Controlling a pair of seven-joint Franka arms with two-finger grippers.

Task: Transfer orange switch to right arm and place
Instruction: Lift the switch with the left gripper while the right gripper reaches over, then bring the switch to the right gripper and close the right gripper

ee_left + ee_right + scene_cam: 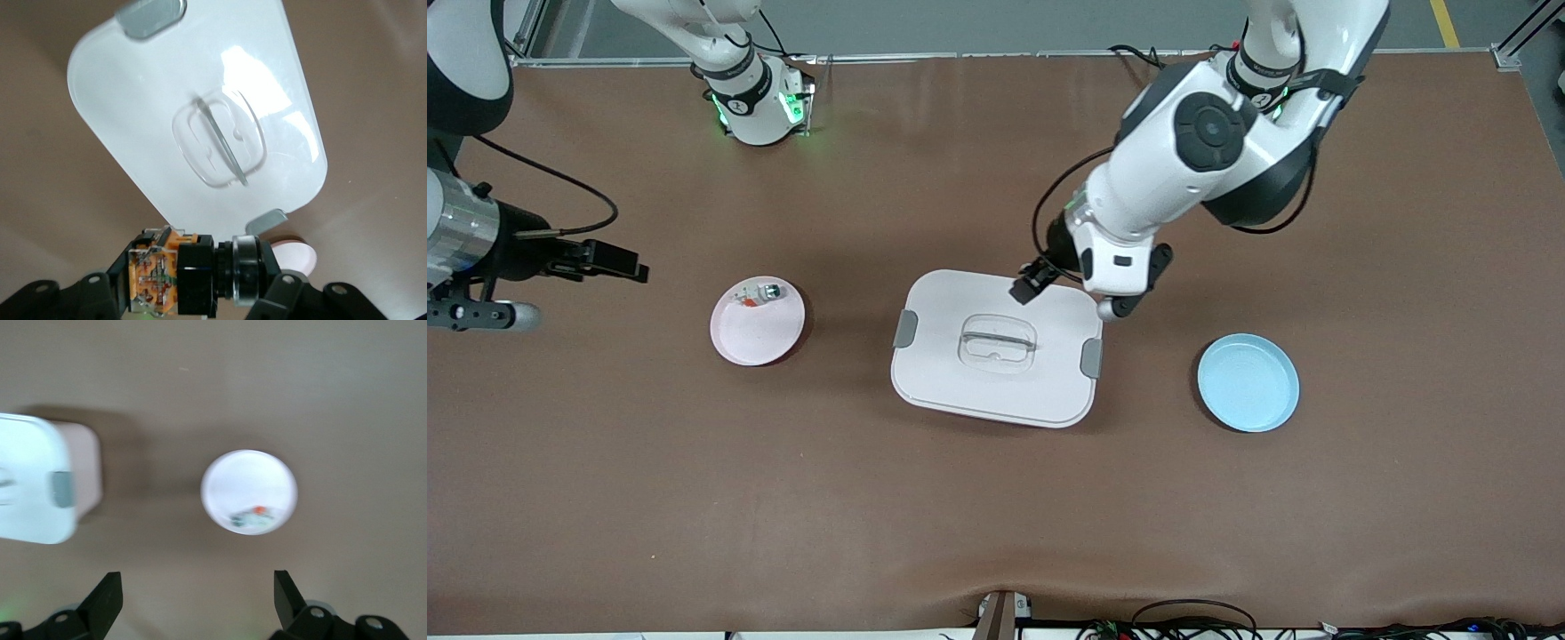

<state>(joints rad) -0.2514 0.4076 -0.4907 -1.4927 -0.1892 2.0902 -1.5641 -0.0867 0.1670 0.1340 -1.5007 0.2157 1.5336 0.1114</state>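
The orange switch (175, 277), with an orange body, a black middle and a silver-ringed dark button end, is held crosswise between my left gripper's fingers. My left gripper (193, 293) is shut on it. In the front view this gripper (1125, 305) hangs in the air over the corner of the white lidded box (996, 391) toward the left arm's end, and the hand hides the switch. My right gripper (193, 600) is open and empty. It is raised over the table's right-arm end (489, 316), with the pink plate (249, 480) below.
The pink plate (758, 333) holds a whitish-clear small part (760, 294) with green and red bits. A light blue plate (1248, 382) lies toward the left arm's end. The white box (133, 100) has grey latches and a clear handle on its lid.
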